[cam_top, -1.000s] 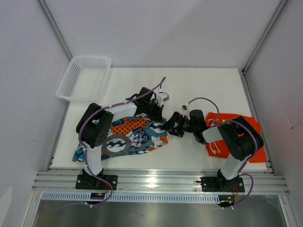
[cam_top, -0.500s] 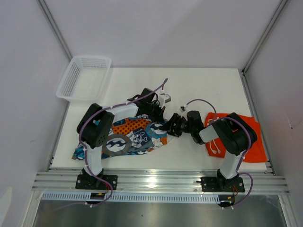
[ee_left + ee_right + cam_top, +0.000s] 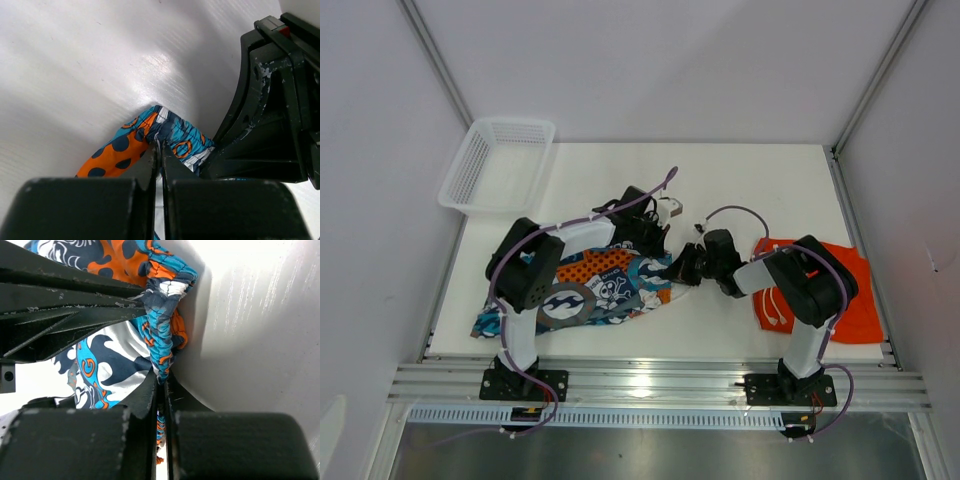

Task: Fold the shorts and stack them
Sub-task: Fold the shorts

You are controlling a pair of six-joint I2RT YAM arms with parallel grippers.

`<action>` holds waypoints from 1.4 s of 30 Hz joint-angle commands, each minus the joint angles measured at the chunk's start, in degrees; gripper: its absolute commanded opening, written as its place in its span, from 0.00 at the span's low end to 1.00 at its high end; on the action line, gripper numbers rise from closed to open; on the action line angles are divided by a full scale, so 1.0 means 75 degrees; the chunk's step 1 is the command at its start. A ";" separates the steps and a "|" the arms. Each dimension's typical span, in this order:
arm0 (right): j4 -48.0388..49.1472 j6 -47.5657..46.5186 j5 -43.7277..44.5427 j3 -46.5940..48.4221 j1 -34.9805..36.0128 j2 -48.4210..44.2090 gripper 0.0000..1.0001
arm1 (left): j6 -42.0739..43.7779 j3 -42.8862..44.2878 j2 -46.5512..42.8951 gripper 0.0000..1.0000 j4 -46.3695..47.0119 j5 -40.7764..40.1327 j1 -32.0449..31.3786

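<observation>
Sliding leftward since a second ago, the right gripper [image 3: 686, 268] now clamps the printed shorts [image 3: 605, 290] at their bunched edge. Just beyond it, the left gripper [image 3: 655, 240] pinches the same edge. Orange shorts [image 3: 845, 300] lie well to its right.

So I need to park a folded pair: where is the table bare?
Bare: the white table's far strip right of the white plastic mesh basket, and the near edge between both pairs. Crowded: the middle, at the pinched cartoon-print shorts, and the right side, under the bright orange shorts.
</observation>
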 commanded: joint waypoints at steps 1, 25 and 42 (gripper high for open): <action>-0.1999 -0.0861 0.1037 0.0076 0.0146 0.0001 0.00 | -0.0085 0.0224 -0.0085 0.01 0.0156 -0.0298 -0.0082; -0.7274 -0.1800 0.0100 0.3404 -0.0967 -0.0187 0.00 | -0.0847 -0.1825 -0.3555 0.67 0.0507 -0.4843 -0.3161; -0.7428 -0.1577 -0.0451 0.3604 -0.1049 -0.0340 0.00 | -0.0823 -0.2963 -0.3121 0.66 0.1691 -0.6029 -0.4312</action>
